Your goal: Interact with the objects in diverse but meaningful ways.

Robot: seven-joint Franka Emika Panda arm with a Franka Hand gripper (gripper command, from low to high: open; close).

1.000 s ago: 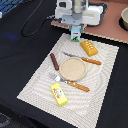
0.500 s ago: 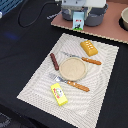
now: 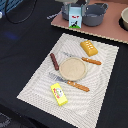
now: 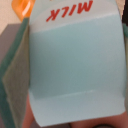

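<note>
A small light blue milk carton (image 3: 75, 16) hangs at the top of the exterior view, held up off the surface under my gripper (image 3: 74, 6), which is mostly cut off by the frame edge. In the wrist view the carton (image 4: 75, 60) fills the picture, with red "MILK" lettering, and the jaws are closed on its sides. On the striped placemat (image 3: 35, 85) lie a brown sausage (image 3: 54, 61), an orange-yellow ridged block (image 3: 90, 48) and a bright yellow box (image 3: 59, 94).
A tan plate (image 3: 73, 68) sits mid-mat with a brown toy sausage (image 3: 91, 61) beside it. An orange-handled fork (image 3: 62, 78) and knife (image 3: 77, 86) lie near the plate. Grey pots (image 3: 95, 14) and a cream bowl (image 3: 124, 19) stand on a wooden board (image 3: 112, 32).
My gripper has risen and moved toward the back of the scene, away from the placemat, carrying the carton. The things on the mat have not moved.
</note>
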